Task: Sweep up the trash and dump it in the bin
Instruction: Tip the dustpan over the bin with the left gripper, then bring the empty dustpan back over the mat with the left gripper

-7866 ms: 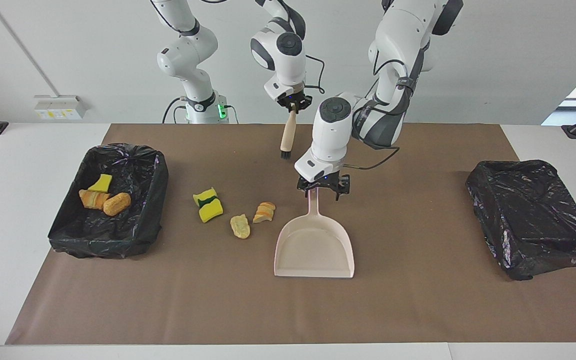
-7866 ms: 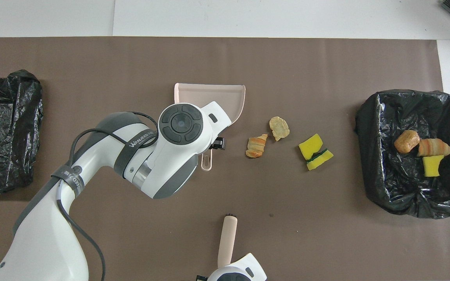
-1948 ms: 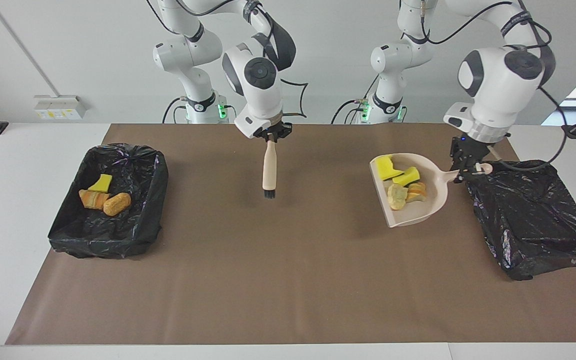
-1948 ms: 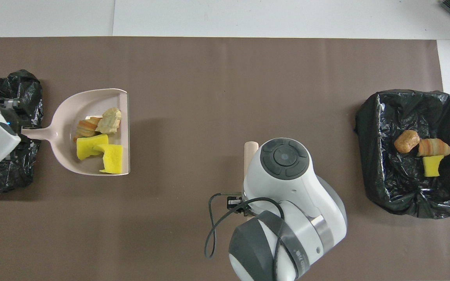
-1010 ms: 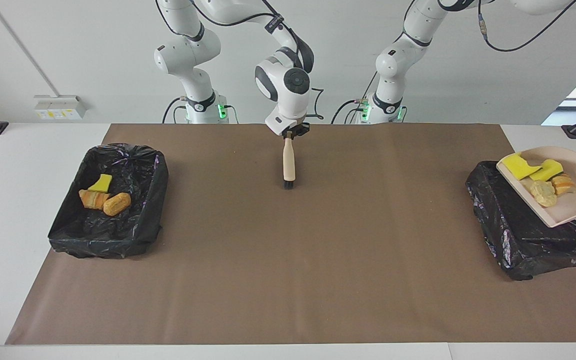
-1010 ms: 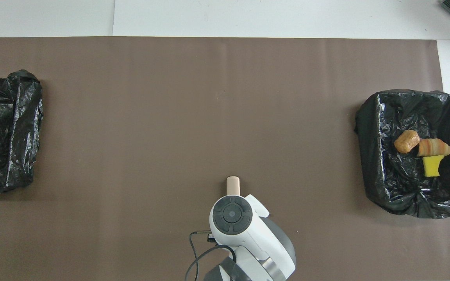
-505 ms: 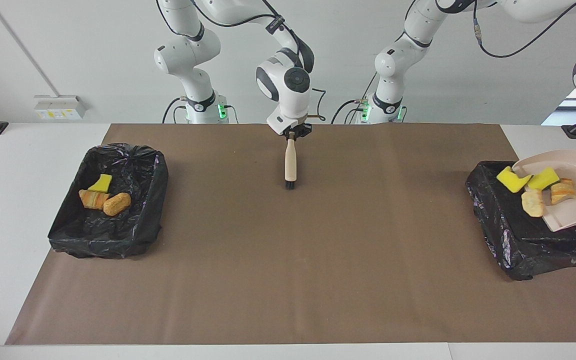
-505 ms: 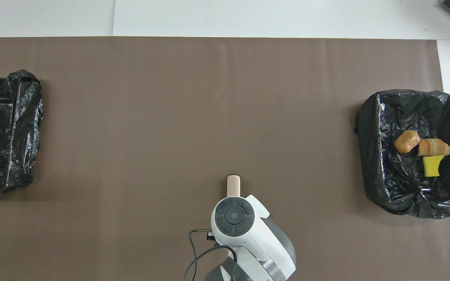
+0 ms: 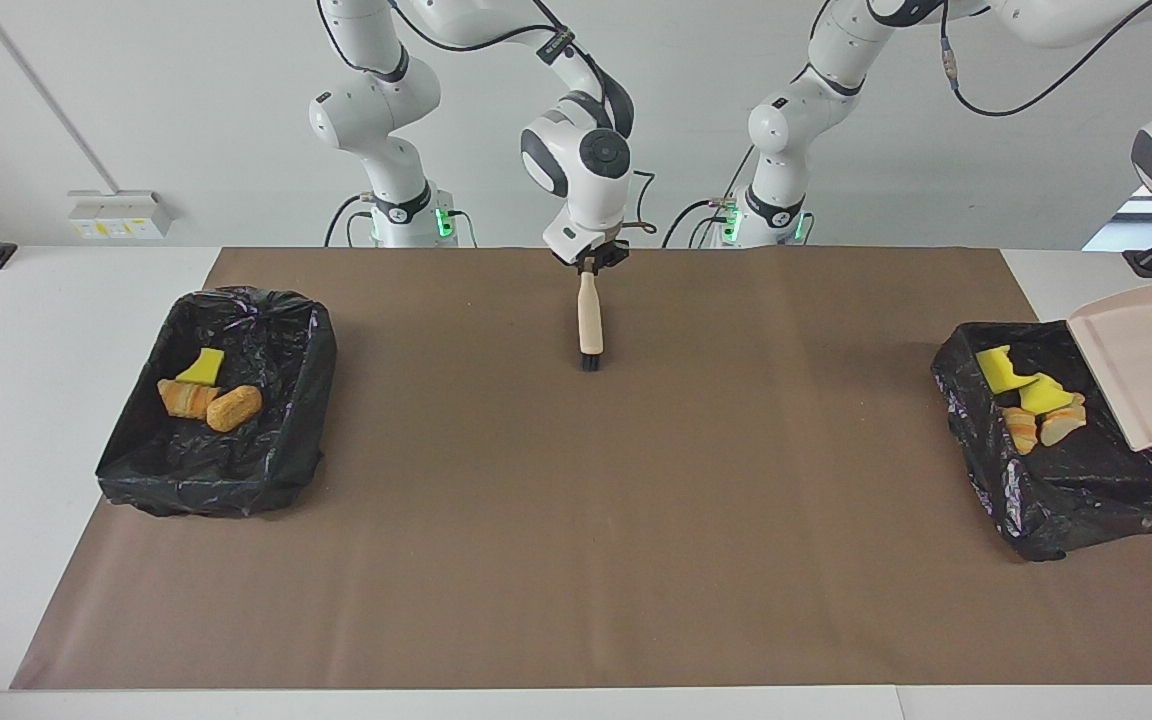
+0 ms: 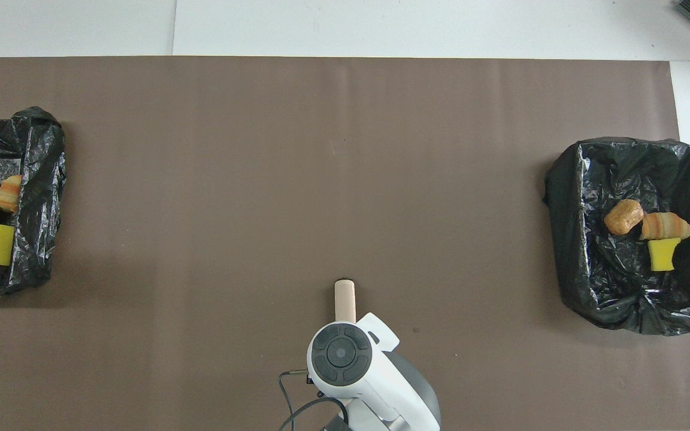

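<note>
Dump looks done: the pinkish-beige plastic dustpan [image 9: 1151, 365] hangs tipped and empty over the black-bagged bin at the left arm's end [image 9: 1071, 440]. The dumped trash, yellow sponge pieces and tan-orange pastry pieces [image 9: 1031, 400], lies inside that bin. The other black-lined bin at the right arm's end [image 9: 221, 400] holds three more scraps [image 9: 206, 390]. No scraps show on the brown-papered worktop [image 9: 576, 520], so judging by that, only putting the tools down is left.

The right pincer [image 9: 594, 262] is closed on the wooden-handled brush [image 9: 589, 325], hanging over the worktop's middle, waiting.

The left pincer is cut off at the frame edge; it reads as clamped, presumably on the dustpan's unseen handle. The overhead view crops the left arm's bin.
</note>
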Tool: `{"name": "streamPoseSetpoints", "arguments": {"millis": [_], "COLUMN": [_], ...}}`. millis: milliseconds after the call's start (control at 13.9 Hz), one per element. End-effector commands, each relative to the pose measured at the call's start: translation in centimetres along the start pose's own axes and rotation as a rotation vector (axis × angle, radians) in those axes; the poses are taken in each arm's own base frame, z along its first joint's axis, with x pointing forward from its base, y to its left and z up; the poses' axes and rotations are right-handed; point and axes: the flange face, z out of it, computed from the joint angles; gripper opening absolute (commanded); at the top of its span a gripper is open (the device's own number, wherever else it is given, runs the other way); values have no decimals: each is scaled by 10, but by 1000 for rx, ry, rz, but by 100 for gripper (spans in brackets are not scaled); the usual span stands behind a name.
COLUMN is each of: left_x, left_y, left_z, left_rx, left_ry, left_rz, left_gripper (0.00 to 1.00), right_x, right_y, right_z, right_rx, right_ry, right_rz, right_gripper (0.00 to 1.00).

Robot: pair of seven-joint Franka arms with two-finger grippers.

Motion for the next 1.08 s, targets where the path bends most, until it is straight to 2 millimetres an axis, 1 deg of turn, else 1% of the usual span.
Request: {"name": "streamPoseSetpoints", "arguments": {"millis": [0, 144, 216, 289, 361, 433, 505, 577, 649, 722, 866, 938, 1010], "left_x": [-12, -6, 8, 18, 23, 40, 52, 70, 92, 128, 187, 215, 235], "left_y": [9, 10, 3, 0, -4, -13, -17, -20, -20, -25, -31, -31, -34], "left_z": [-23, -35, -55, -69, -83, -102, -118, -123, -131, -143, -165, -177, -186], "left_rx": [5, 1, 0, -19, -31, -24, -12, -27, -36, -39, -93, -112, -130], "left_ry": [41, 115, 141, 199, 246, 267, 286, 330, 369, 381, 417, 449, 468], "left_rz": [-69, -86, -78, -81, -95, -100, -151, -204, -221, -235, -365, -409, -456], "left_gripper": [0, 0, 0, 0, 0, 0, 0, 0, 0, 0, 0, 0, 0], "right_x": [0, 0, 1, 2, 4, 5, 6, 7, 8, 9, 11, 12, 13], "right_y": [10, 10, 9, 8, 8, 7, 5, 4, 3, 3, 3, 1, 2], "right_z": [3, 3, 2, 3, 3, 3, 1, 1, 0, 0, 1, -2, -3], "right_rx": [19, 21, 26, 33, 40, 47, 53, 55, 58, 58, 58, 63, 65], "right_ry": [0, 0, 6, 11, 18, 24, 31, 33, 35, 35, 33, 37, 38], "right_rz": [11, 22, 22, 27, 29, 27, 20, 16, 11, 8, 7, 6, 9], "right_gripper": [0, 0, 0, 0, 15, 35, 57, 63, 70, 72, 73, 73, 73]}}
